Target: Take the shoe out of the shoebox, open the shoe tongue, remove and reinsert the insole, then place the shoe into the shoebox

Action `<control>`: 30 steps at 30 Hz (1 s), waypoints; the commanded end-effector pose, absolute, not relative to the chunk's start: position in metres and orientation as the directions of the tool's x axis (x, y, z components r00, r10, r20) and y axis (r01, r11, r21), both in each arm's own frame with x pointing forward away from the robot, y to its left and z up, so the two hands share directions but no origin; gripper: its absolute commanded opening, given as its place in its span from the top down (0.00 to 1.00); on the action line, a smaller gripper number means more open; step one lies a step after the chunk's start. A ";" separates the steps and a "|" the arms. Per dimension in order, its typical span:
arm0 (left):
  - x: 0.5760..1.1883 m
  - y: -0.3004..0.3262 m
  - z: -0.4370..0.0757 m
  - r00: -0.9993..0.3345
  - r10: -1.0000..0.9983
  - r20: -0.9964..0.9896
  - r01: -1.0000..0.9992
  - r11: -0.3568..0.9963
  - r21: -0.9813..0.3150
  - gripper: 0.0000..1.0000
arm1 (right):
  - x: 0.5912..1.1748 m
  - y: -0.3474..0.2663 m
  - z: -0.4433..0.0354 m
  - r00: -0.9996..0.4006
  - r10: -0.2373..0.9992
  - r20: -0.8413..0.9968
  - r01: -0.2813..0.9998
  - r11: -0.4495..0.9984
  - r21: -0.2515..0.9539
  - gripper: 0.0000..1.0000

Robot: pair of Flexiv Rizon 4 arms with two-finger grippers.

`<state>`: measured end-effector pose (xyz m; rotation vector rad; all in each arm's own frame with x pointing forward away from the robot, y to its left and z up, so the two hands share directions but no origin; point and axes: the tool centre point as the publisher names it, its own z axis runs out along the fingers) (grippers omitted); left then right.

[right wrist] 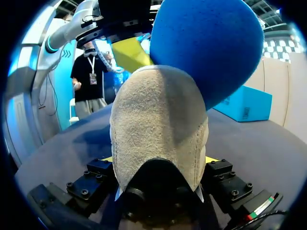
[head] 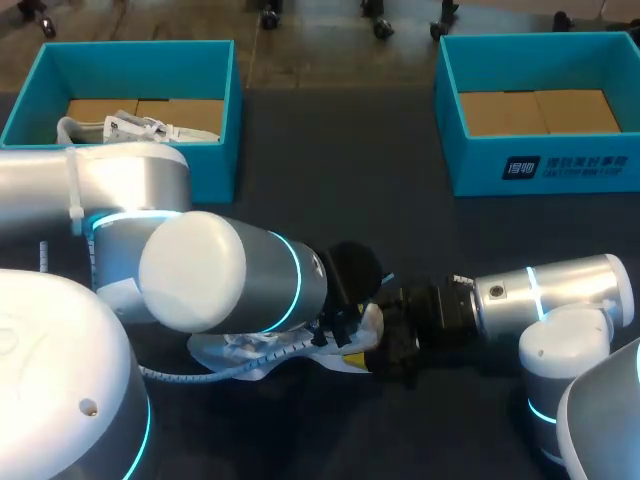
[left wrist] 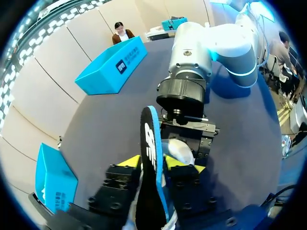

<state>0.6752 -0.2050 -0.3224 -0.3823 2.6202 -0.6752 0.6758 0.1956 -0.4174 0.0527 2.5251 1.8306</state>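
The white shoe (head: 255,352) lies on the bench (head: 330,190) toward its near edge, about midway between the sides. The right end effector (right wrist: 159,161) grips its beige heel from both sides. Just ahead of it, the left end effector (left wrist: 154,164) is closed narrowly on the blue insole (left wrist: 149,136), which stands on edge above the shoe. At the far edge, the left shoebox (head: 218,165) holds a second shoe (head: 140,128). The right shoebox (head: 545,168) stands well apart from it.

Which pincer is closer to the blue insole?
The left. The left pincer is shut on the insole itself, one finger on each side. The right pincer is just behind it, shut on the heel of the shoe.
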 end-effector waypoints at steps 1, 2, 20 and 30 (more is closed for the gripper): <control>0.667 -0.196 -0.331 -0.874 -0.363 -0.322 -0.154 0.837 -0.525 0.16 | 0.676 0.198 -0.417 -0.999 0.040 0.003 0.015 0.318 0.948 1.00; 0.665 -0.195 -0.332 -0.871 -0.365 -0.330 -0.149 0.835 -0.530 0.18 | 0.676 0.198 -0.417 -0.999 0.040 0.003 0.015 0.318 0.948 1.00; 0.675 -0.191 -0.348 -0.850 -0.407 -0.333 -0.182 0.822 -0.539 0.51 | 0.676 0.198 -0.417 -0.999 0.040 0.003 0.015 0.318 0.948 1.00; 0.682 -0.191 -0.357 -0.835 -0.436 -0.336 -0.213 0.819 -0.533 1.00 | 0.676 0.198 -0.417 -0.999 0.040 0.003 0.015 0.318 0.948 1.00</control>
